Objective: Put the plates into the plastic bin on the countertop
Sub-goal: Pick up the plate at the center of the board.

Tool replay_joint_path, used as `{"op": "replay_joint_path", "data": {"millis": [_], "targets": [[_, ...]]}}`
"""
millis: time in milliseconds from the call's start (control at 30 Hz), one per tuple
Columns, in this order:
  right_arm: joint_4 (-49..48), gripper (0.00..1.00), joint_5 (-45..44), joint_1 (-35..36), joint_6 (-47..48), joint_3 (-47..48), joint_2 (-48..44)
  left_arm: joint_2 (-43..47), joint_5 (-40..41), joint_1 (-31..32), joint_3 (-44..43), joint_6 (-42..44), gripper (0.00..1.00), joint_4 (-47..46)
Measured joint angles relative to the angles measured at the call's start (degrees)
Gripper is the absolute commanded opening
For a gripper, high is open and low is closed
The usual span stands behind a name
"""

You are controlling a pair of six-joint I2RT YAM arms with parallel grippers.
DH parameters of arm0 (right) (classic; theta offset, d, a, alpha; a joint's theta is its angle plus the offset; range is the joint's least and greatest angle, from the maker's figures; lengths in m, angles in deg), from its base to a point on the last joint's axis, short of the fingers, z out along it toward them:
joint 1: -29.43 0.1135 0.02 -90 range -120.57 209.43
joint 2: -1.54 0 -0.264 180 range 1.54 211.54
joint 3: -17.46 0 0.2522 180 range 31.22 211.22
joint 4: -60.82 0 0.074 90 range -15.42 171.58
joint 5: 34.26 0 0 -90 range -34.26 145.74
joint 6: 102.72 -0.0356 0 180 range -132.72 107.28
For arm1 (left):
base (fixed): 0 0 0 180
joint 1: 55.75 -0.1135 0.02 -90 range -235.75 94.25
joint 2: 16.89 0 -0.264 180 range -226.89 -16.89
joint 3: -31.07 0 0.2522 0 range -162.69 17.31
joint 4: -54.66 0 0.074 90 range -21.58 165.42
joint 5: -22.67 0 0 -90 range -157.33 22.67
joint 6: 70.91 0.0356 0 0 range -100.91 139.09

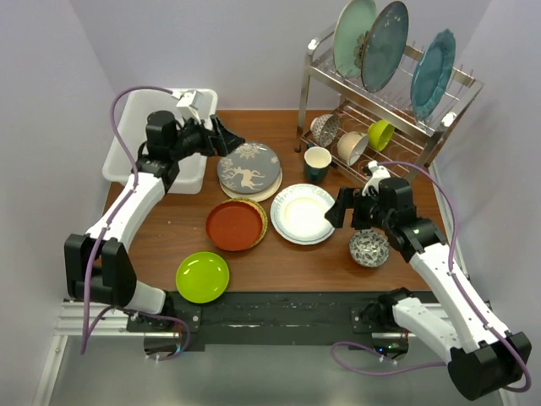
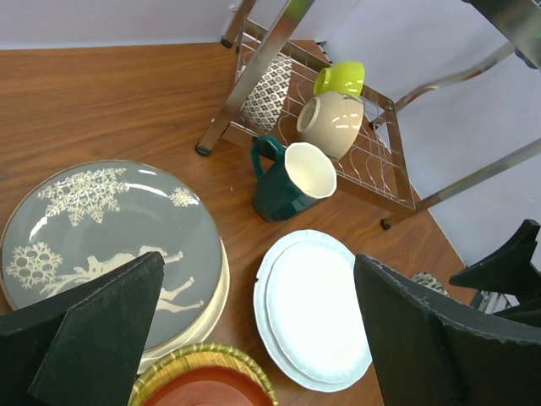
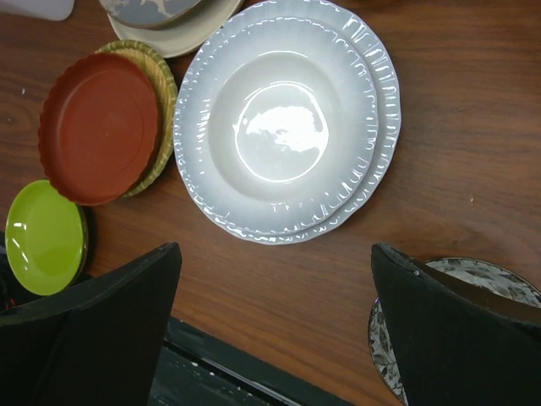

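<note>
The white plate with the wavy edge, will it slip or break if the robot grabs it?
Probably slippery: the white plate has a shiny glare spot, so it looks glazed. Likely stiff and breakable, since it looks like ceramic. It lies flat on another white plate, so it should slide rather than roll or tip.
</note>
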Motion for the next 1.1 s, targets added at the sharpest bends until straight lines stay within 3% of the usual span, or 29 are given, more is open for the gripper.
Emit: {"op": "replay_joint_path", "data": {"millis": [133, 367, 567, 800, 1100], "targets": [[0.04, 0.99, 0.72, 0.00, 0.02, 0.00, 0.39, 2.10, 1.57, -0.72, 2.16, -2.27, 1.00, -0.22], [-0.04, 0.99, 2.62, 0.00, 0.02, 0.00, 0.94, 4.07, -8.81, -7.72, 10.49, -5.88, 1.00, -5.18], [-0.48, 0.99, 5.55, 0.00, -0.13, -0.02, 4.31, 4.50, -13.68, -7.54, 17.14, -6.58, 1.00, -4.22], [-2.84, 0.99, 7.76, 0.00, -1.29, -0.66, 11.34, 9.73, -11.34, -5.62, 16.00, -3.08, 1.00, 3.37], [-6.43, 0.97, 10.51, 0.11, -2.62, 0.46, 20.13, 7.04, -0.79, 1.99, 10.69, 0.98, 0.97, 13.35]]}}
